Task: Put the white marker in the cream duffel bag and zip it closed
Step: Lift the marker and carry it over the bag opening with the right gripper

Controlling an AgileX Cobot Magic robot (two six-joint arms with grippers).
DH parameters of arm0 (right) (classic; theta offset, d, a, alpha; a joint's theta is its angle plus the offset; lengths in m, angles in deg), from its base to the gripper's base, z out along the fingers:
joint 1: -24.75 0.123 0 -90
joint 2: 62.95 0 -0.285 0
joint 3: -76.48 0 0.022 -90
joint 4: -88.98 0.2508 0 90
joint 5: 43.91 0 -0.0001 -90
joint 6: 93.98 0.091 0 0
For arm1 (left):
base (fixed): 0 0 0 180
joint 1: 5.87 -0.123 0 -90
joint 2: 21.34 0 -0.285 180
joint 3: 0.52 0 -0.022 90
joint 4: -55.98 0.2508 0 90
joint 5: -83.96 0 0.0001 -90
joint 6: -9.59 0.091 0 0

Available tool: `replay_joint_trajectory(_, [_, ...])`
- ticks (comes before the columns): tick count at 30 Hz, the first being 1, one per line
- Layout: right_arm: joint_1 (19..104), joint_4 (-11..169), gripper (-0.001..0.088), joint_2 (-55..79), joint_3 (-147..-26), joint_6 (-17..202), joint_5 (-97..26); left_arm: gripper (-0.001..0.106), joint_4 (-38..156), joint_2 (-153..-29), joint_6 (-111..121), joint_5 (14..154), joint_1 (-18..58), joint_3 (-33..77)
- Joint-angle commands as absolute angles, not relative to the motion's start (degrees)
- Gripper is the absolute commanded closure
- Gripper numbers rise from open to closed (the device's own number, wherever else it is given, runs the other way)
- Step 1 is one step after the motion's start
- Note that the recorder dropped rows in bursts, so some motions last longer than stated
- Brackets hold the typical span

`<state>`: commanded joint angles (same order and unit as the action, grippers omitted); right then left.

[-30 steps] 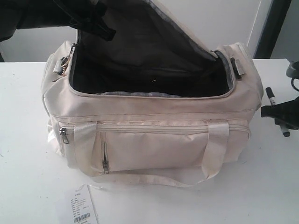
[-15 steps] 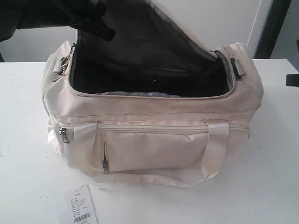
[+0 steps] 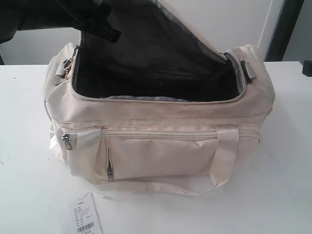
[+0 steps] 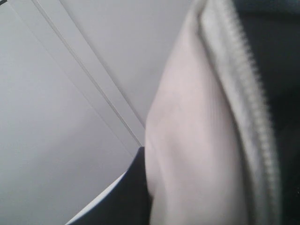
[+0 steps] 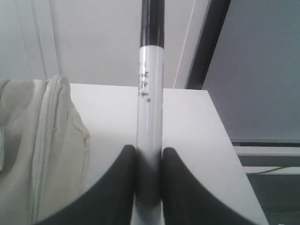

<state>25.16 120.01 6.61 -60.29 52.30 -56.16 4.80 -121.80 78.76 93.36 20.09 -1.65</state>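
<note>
The exterior view looks down on the front of the bag (image 3: 161, 146) and the table (image 3: 29, 195). The left wrist view sits close against the bag; the right looks along the marker (image 5: 150, 117), sharing the bag's end.

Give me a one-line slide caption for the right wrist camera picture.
Right end effector clamps the slim white-barrelled, black-capped marker, with the white table and soft cream fabric duffel bag beyond.

Ext. view: cream duffel bag (image 3: 161, 151) on white surface (image 3: 29, 185), front zip pockets twd camera. Top flap (image 3: 146, 39) raised at back, main compartment wide open, dark lining showing. Dark left arm (image 3: 44, 17) at flap's upper-left corner; grip not resolvable. Barcoded paper tag (image 3: 84, 219) flat on surface just in front of bag. Webbing handle (image 3: 146, 186) lies along bag's front base.
</note>
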Motion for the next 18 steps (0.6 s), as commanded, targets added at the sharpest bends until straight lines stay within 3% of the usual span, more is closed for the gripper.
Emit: replay_joint_trajectory(18, [40.20,85.24,0.0868,5.11,-58.78,85.64,-76.95,0.105,4.80,-121.80,78.76,93.36,20.09,-1.65])
